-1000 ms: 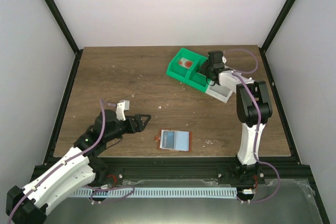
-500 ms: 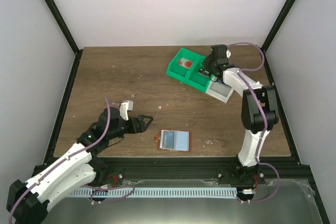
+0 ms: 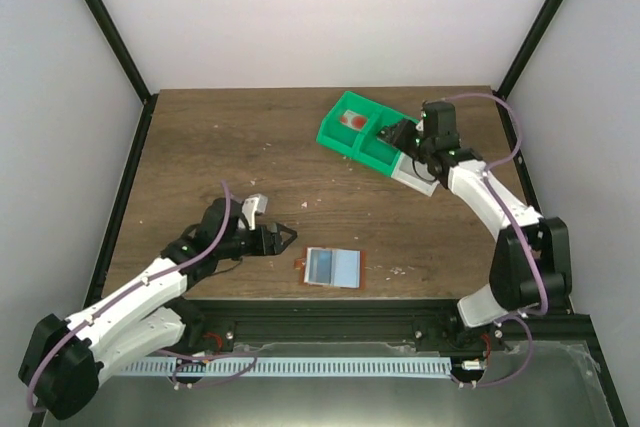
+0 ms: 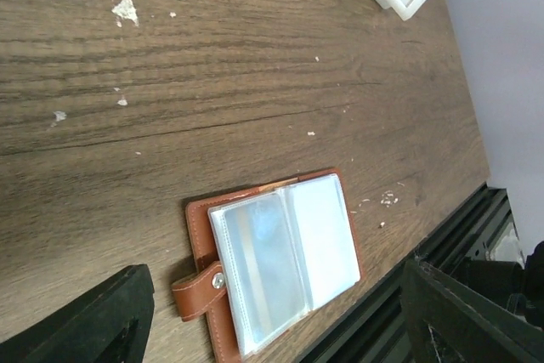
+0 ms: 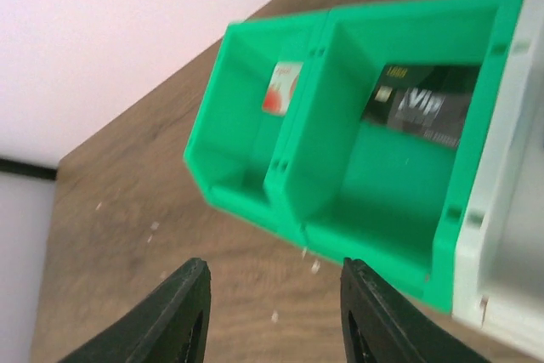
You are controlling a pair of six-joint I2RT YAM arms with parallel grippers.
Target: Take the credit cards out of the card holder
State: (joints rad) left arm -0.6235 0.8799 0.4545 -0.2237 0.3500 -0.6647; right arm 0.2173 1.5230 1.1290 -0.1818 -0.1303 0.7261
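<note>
Left claw (image 3: 281, 237) hangs low over the table (image 3: 230, 147), jaws spread wide with nothing between them, pointed at the card holder (image 4: 272, 269). It lies flat and open near the table's front edge, just beside my fingertips. Right claw (image 5: 274, 274) is over at the back by the green tray (image 5: 255, 201), jaws also apart and empty. A red-marked card (image 5: 279, 88) leans in one compartment of that tray and a black card (image 5: 416, 108) in the next.

Now the holder itself: a reddish-brown leather-look cover with stitched edges, a short strap (image 4: 200, 285) with a metal snap, and glossy clear sleeves (image 4: 280, 257) throwing back the light. I can't tell whether a card sits inside them.

My read is that it's light, thin and floppy, so it will slide on this wood grain if I tug. The sleeves look slick and soft, a poor place to pinch. I'd pin the stiffer cover rim or the strap with one claw and draw any card out by its exposed edge.
</note>
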